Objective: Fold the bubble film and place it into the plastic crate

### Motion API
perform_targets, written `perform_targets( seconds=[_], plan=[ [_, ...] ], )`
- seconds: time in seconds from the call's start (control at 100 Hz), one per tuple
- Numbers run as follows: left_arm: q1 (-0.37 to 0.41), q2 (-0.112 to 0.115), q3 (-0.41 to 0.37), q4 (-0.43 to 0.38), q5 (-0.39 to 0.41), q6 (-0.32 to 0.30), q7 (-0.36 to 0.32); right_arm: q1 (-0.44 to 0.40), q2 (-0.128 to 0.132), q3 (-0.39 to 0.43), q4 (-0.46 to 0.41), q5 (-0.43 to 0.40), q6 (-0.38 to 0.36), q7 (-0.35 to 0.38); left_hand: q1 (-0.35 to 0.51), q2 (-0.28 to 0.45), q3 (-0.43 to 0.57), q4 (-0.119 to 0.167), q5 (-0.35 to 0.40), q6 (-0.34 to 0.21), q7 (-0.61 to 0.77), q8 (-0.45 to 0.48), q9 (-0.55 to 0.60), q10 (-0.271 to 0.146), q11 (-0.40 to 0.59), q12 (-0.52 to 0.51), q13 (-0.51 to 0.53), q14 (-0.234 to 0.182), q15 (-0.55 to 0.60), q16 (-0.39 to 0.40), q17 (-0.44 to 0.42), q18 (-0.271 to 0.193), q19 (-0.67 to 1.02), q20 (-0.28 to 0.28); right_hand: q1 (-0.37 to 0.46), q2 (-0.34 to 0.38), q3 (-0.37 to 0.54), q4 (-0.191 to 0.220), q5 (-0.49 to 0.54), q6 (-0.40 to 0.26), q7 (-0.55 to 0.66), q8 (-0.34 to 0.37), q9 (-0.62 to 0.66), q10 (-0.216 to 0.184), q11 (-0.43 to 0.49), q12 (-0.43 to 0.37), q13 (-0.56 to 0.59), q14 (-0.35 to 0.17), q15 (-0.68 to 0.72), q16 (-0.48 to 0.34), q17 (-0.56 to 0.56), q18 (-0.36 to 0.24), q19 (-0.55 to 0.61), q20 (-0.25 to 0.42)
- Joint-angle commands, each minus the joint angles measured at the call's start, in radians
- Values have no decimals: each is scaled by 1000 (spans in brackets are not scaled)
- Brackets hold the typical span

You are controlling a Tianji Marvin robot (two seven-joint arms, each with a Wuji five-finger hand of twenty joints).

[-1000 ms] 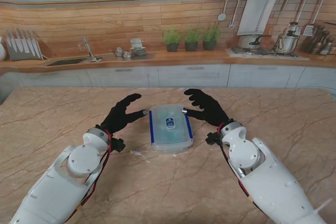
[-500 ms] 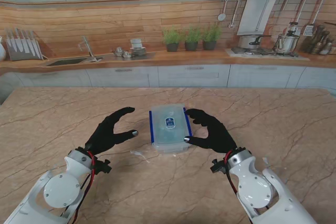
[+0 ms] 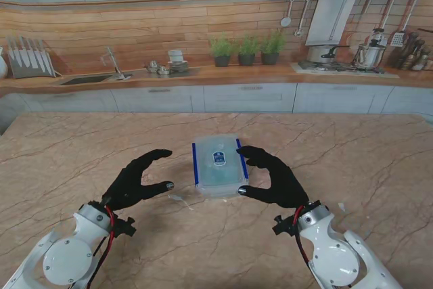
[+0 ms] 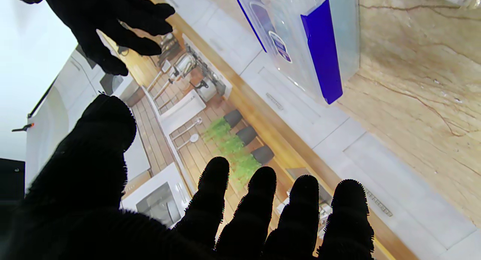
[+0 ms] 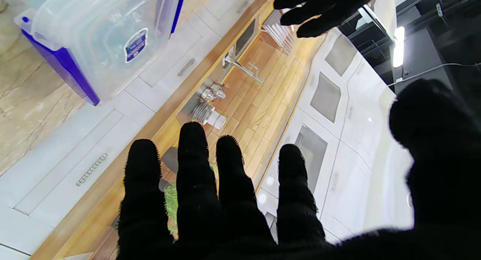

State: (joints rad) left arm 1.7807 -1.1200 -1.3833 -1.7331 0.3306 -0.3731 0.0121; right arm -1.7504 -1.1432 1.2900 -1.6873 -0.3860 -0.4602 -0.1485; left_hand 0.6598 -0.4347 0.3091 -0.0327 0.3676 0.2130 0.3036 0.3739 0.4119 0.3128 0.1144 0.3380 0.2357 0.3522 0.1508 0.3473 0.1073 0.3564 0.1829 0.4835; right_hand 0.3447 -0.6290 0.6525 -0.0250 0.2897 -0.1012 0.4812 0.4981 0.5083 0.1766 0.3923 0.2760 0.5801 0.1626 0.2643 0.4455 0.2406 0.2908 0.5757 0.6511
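Clear plastic crate with blue latches [image 3: 219,165] sits lidded mid-bench, bubble film apparently folded inside. Left robot hand [image 3: 137,179] and right robot hand [image 3: 270,175] flank it, both spread, holding nothing. Risk: right fingertip, well above the latch, could nudge the crate if lowered.

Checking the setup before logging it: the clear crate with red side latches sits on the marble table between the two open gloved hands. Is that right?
Not quite: the latches are blue, not red, as the stand view and both wrist views show. The rest holds: the clear crate sits on the marble table between the open left hand and open right hand.
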Motion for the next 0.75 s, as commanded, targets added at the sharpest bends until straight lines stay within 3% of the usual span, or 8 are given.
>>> perform_targets(
  seconds=[0.0,0.74],
  plan=[
    [1,2,5,6,-10,-11,-12,-22,2,6,-22,-1,-15,6,-29,-37,19,-19,-12,-42,-37,-8,0,-16,-28,-17,-3,-13,-3,-10,-9,-11,-22,3,-44,-1,-5,-32,-17,-42,-11,-2,19,-16,-31,13,18,-14,-19,13,0,5,-21,29],
    [-7,0,0,41,17,-68,15,-57,-2,28,-52,24,-58,-1,-35,-43,44,-19,-18,-64,-24,-3,0,-31,-28,-8,12,-22,2,0,-10,-23,-21,6,-83,9,15,-33,13,-23,-20,-2,46,-9,-48,23,35,-8,-13,29,4,5,-15,57]
  ],
)
